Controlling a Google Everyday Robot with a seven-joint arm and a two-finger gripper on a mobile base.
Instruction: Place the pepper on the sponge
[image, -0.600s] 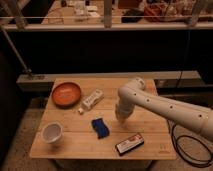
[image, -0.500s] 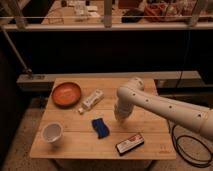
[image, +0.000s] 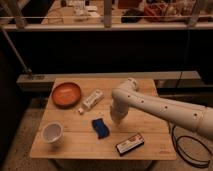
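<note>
The dark blue sponge (image: 100, 127) lies flat near the middle of the wooden table (image: 150, 127). My white arm reaches in from the right and bends down over the table. Its gripper (image: 116, 120) hangs just right of the sponge's upper end, close above the tabletop. The arm's wrist covers the gripper from this view. The pepper is hidden or out of view; I see it nowhere on the table.
An orange bowl (image: 66, 93) sits at the back left and a white cup (image: 52, 133) at the front left. A white bottle with a white cap lies behind the sponge. A black-and-white flat box (image: 129, 143) lies front right. A black cable (image: 192, 150) loops beside the table.
The arm's end has shifted slightly left, closer to the sponge. The things on the table have not moved.
</note>
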